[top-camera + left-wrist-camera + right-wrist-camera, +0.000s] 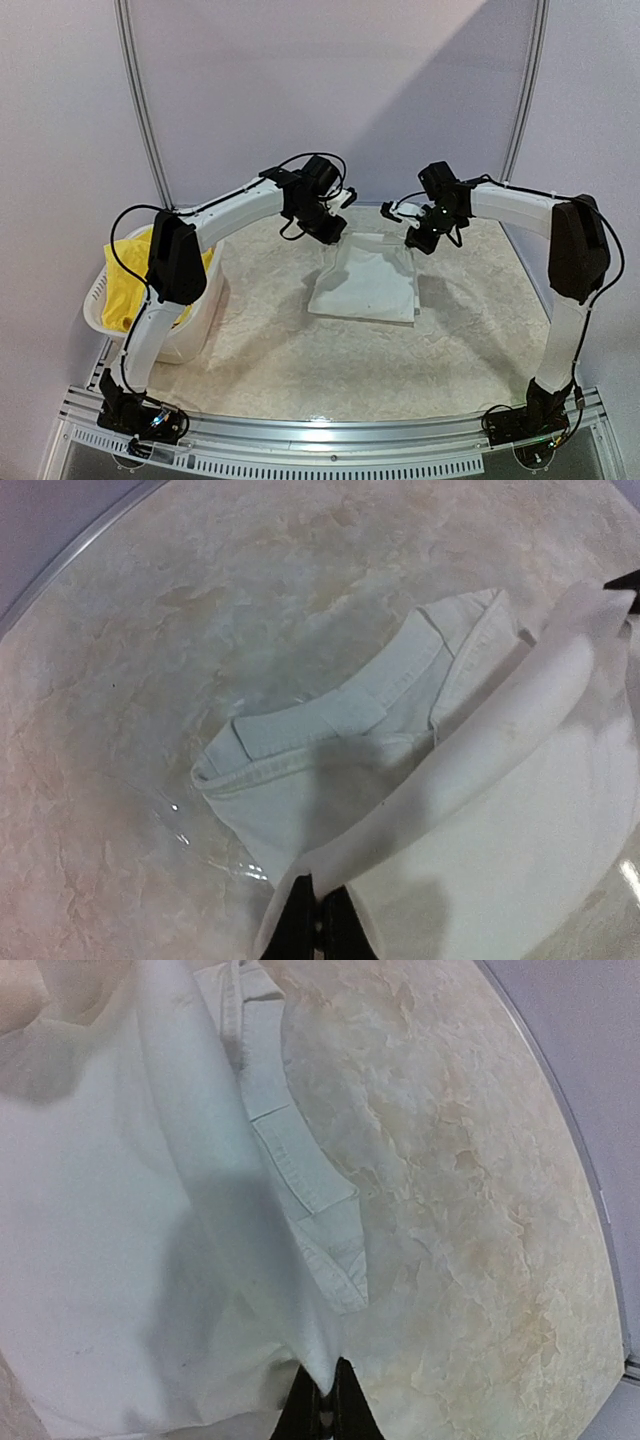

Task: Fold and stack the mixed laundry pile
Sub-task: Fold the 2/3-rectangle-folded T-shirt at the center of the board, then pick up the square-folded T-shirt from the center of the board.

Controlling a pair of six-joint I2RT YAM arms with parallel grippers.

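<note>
A white T-shirt [368,283] lies partly folded on the marbled table, its far edge lifted. My left gripper [333,232] is shut on its far left corner; in the left wrist view the black fingertips [305,910] pinch the white cloth [500,810] above a folded hem. My right gripper [414,240] is shut on the far right corner; the right wrist view shows the cloth [120,1210] pinched between the fingertips [348,1390]. Bright yellow shorts [135,285] lie in the basket at left. The navy and pink pieces are out of view.
A white slotted plastic basket [95,300] stands at the left table edge beside the left arm. A curved metal rail [140,110] and pale walls close the back. The metal front rail [330,435] runs along the near edge.
</note>
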